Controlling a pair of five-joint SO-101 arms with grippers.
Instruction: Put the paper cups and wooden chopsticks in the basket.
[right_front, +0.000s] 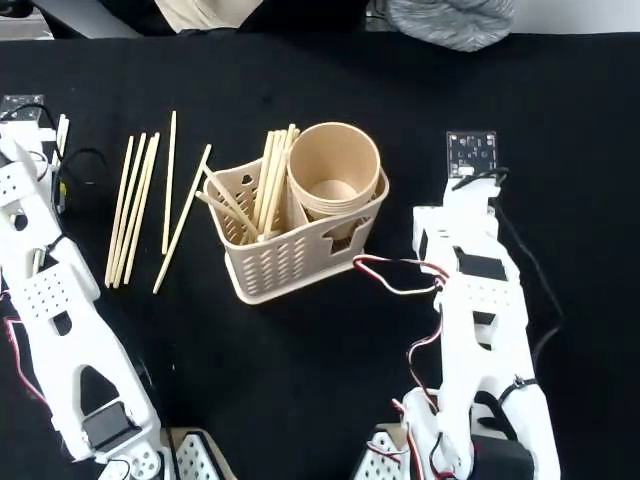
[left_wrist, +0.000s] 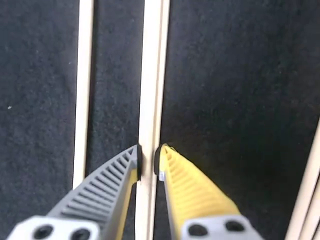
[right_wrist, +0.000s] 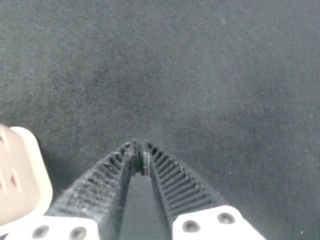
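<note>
table: black cover (right_front: 300, 400) | far edge: grey fabric bundle (right_front: 450, 20), beige item (right_front: 205, 12)

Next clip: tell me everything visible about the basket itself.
The basket is cream plastic with slotted walls, handle cut-outs and a divider making two compartments. It stands upright on the black table between the arms. One compartment holds nested paper cups, the other leaning wooden chopsticks.
</note>
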